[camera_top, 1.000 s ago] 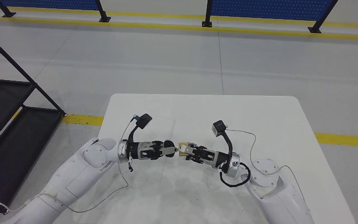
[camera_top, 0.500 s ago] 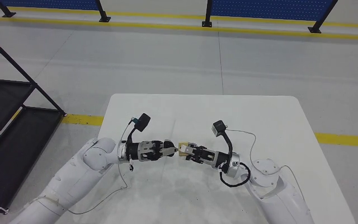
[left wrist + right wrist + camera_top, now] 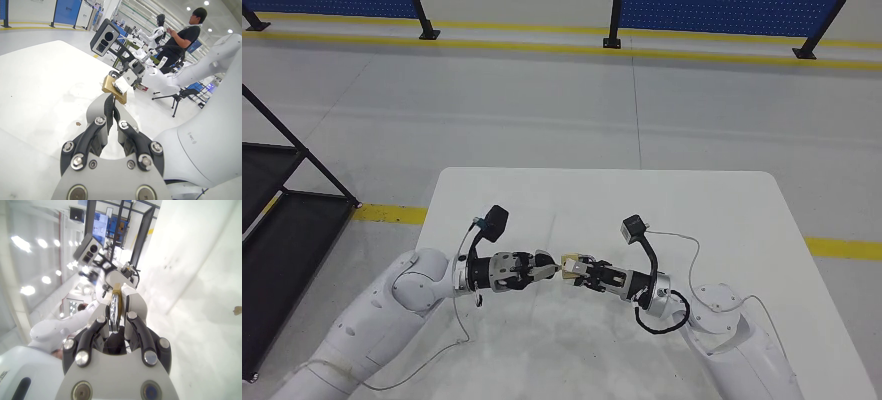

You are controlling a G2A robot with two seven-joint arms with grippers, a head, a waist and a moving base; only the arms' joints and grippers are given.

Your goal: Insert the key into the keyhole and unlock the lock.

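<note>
The brass padlock [image 3: 109, 85] is held just above the table [image 3: 692, 200], near the middle of the top view. It is gripped across its body by the right tool [image 3: 117, 295], whose white-padded fingers are closed on it, with the shiny shackle [image 3: 114, 311] turned back toward that wrist. The left tool [image 3: 111, 101] is closed on the key [image 3: 114, 97], seen as a thin dark sliver between the black pads. Its tip meets the lower face of the padlock, where the keyhole is judged to lie; whether the blade is already seated cannot be told. The step in hand is judged to be insertion, followed by the turn. To be done well, the blade is best kept in line with the long axis of the lock body, pushed straight and gently until resistance is felt, and only then rotated about the left wrist's axis. The padlock is meanwhile to be kept rigid by the right tool, so that the torque is not lost to slip against the soft padding. A skewed approach may bend the key or twist it in the pads. Open room is judged ample: both tools appear lifted off the surface, and the table's edges lie well apart from them in the top view. A small brown speck [image 3: 78, 123] lies on the table near the left tool. The thin cable [image 3: 460, 325] hanging from the left arm is to be minded during rotation.
</note>
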